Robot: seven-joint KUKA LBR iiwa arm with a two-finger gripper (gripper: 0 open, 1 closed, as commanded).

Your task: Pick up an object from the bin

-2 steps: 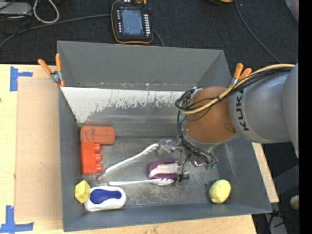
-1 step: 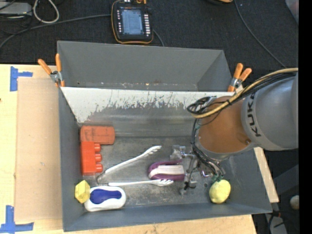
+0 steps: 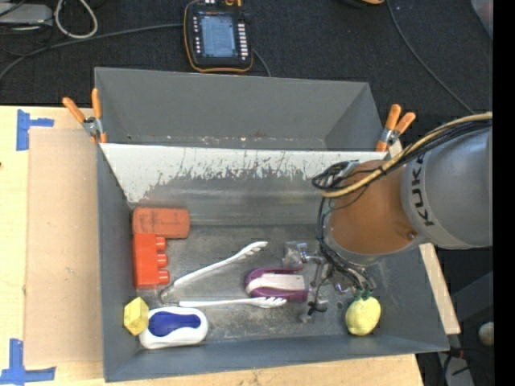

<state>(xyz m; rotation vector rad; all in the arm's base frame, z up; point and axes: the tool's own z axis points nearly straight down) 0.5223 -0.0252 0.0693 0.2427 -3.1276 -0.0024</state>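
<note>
- The tool (image 3: 312,284) sits low in the lower right part of the bin (image 3: 241,95), under the arm's orange wrist cover. I cannot tell whether it is open or closed, as the wrist and cables hide much of it.
- The thing nearest to it is a purple and white handle-like object (image 3: 273,282). It lies flat on the bin floor just right of the frame's centre, with its long side running left to right.
- The right end of that object meets the tool, touching it or very nearly so. The rest of it stretches away to the left.
- Nothing can be seen clamped in the tool, so I judge the grasp as not yet made.
- To do this step well, the tool should probably close across the object's narrow width, not along its length.
- It should come down close to the floor first, since the object lies low and flat.
- The white tongs (image 3: 217,273) lie just left of and partly under the purple object. A sloppy close could catch one of their arms too.
- A yellow lemon-shaped thing (image 3: 362,315) lies just to the tool's lower right, near but apart. The tool should stay clear of it on the lift.
- The orange block (image 3: 154,248) and the blue and white item (image 3: 171,326) lie well apart at the left and should not interfere.
</note>
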